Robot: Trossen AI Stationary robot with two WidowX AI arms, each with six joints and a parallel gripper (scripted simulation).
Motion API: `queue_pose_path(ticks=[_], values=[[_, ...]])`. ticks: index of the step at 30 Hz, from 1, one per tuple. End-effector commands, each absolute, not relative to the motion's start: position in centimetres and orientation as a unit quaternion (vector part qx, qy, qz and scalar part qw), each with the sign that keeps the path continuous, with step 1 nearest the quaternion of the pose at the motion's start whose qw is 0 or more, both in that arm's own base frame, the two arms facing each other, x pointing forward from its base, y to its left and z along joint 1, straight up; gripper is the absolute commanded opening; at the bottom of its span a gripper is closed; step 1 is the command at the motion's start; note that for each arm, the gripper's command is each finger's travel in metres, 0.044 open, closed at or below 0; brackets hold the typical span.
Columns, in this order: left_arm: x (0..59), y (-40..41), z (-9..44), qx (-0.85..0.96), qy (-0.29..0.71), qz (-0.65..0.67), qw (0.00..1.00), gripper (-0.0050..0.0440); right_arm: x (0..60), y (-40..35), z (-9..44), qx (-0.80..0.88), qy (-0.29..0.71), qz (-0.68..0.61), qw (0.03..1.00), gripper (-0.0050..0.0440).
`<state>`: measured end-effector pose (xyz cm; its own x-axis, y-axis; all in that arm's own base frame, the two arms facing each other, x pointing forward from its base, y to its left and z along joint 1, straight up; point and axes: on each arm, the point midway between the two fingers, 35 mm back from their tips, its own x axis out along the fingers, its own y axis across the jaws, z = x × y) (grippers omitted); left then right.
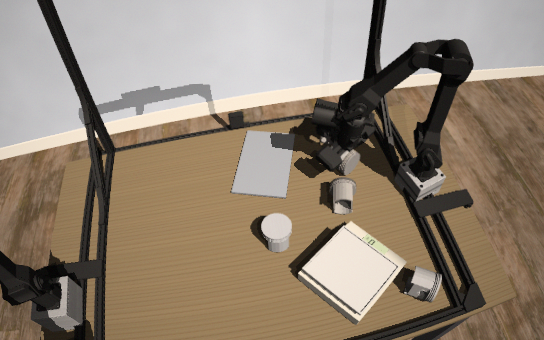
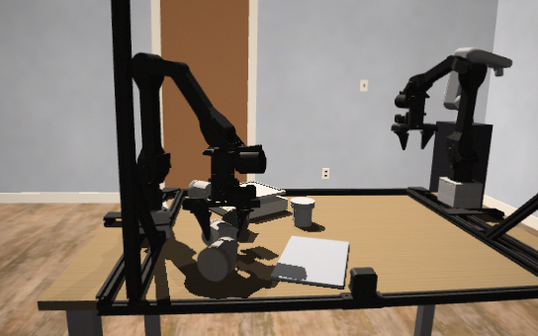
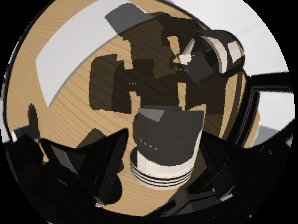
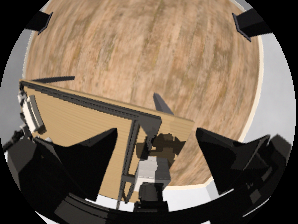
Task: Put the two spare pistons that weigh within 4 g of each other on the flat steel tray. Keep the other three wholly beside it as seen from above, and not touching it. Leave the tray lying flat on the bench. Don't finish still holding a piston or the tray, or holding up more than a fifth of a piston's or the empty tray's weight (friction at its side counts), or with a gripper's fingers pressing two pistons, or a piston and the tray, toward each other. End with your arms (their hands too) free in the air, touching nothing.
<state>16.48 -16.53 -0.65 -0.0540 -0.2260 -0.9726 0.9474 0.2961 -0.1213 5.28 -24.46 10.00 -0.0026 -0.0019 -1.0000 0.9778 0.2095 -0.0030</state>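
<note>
So the wood-grain tabletop (image 1: 190,250) (image 2: 396,237) (image 3: 75,125) (image 4: 80,122) is basically surrounded by plank flooring (image 1: 30,210) (image 2: 49,237) (image 4: 140,60) and grey-blue walls (image 1: 200,40) (image 2: 307,124), with left gripper (image 1: 337,162) (image 2: 224,238) (image 3: 165,131) and right gripper (image 2: 414,148) (image 4: 158,132) both spread open.

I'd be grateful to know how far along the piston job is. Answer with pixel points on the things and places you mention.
Already right: the tray (image 1: 262,172) (image 2: 318,254) (image 3: 57,57) lies flat. In hand: nothing gripped; the left gripper (image 1: 344,164) (image 2: 224,236) (image 3: 164,133) is open around a piston (image 1: 352,162) (image 2: 221,229) (image 3: 167,150). Left: both matching pistons must go on the bare tray, then the arms clear. Whether any weights are known, I cannot tell.
</note>
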Motion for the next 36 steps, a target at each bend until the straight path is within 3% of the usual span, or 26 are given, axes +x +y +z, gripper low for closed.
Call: queue_pose_path(ticks=[1,36], values=[[16.4,-16.5,-0.7,0.335,0.538,-0.489,0.600,0.0378,5.3,-24.4,10.0,0.444,0.551,-0.444,0.551,0.0440],[16.7,-15.5,3.6,0.335,0.538,-0.489,0.600,0.0378,5.3,-24.4,10.0,0.444,0.551,-0.444,0.551,0.0440]])
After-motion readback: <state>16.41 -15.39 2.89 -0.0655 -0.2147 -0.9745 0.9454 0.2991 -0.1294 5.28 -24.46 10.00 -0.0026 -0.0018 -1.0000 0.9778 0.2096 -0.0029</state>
